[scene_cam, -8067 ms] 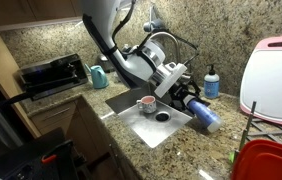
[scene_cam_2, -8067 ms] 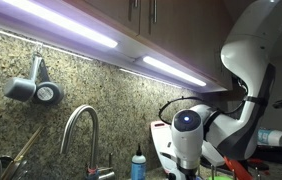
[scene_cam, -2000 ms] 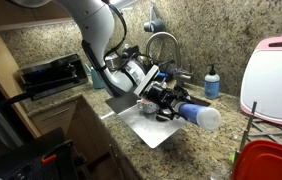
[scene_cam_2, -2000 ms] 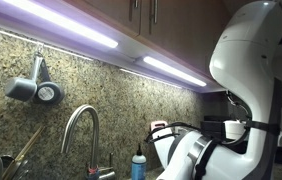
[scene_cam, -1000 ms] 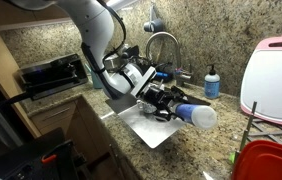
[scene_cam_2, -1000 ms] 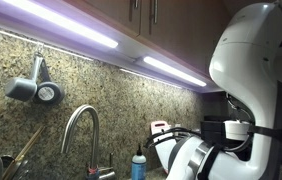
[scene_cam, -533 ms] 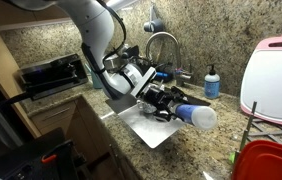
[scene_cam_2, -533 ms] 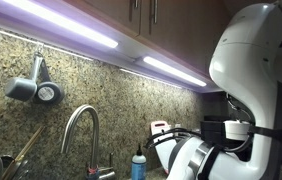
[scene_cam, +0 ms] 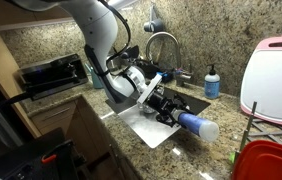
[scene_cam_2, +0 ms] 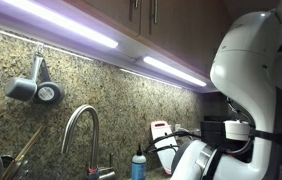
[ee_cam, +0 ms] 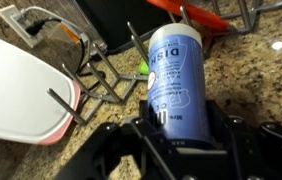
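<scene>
Bottle-wise, the big change from half a second ago is a dip. The blue-and-white bottle (scene_cam: 195, 126) was sticking out nearly level, and now its free end is angled down and sits a bit lower in an exterior view. The wrist has rolled along with it, while the rest of the arm looks like it's in much the same place.

The gripper (scene_cam: 173, 117) is clamped on the bottle's top end. In the wrist view we see the dark fingers (ee_cam: 217, 138) hugging both sides of it, with no gap showing. The grip came through the tilt fine, and the bottle doesn't look like it slipped.

As for where it is, the bottle is down at about counter level, held in the gripper. Its held end is over the sink (scene_cam: 146, 131), and the far end pokes out past the rim over the granite counter (scene_cam: 211, 156). From the wrist view it's pointing towards the dish rack (ee_cam: 101, 85) and the white cutting board (ee_cam: 16, 95) leaning there.

Our read is that we're mid-carry with the bottle being re-angled, and it hasn't been let go yet.
</scene>
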Controlling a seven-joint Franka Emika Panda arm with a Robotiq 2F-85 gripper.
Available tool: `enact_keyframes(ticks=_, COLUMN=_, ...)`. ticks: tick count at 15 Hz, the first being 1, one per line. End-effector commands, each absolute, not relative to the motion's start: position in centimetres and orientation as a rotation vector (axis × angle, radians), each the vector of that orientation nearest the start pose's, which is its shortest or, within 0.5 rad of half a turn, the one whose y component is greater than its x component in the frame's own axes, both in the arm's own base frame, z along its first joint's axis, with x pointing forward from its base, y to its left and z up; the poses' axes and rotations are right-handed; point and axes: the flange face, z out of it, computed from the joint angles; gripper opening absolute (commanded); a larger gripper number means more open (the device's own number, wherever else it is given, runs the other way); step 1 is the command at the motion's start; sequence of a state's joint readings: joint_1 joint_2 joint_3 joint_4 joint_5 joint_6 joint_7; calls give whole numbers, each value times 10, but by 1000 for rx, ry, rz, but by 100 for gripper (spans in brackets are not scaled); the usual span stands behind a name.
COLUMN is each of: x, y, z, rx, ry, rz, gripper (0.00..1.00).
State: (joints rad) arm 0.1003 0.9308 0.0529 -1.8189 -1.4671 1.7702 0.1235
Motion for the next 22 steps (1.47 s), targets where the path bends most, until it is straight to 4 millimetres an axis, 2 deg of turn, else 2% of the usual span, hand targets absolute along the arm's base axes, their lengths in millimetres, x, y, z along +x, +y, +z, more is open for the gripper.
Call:
enact_keyframes(ticks=1, x=571, y=-10, z=24, rx=1647, ry=1101, rz=-552, gripper=33)
enact_keyframes(ticks=6, x=578, y=-18, z=22, rx=1675, ry=1117, rz=-525, gripper=33)
enact_keyframes(ticks=11, x=572, y=-9, z=29, rx=1687, ry=1176, rz=-442, gripper=33)
enact_keyframes(ticks=22, x=559, y=2, z=60, rx=1754, ry=1328, rz=-154, gripper=33)
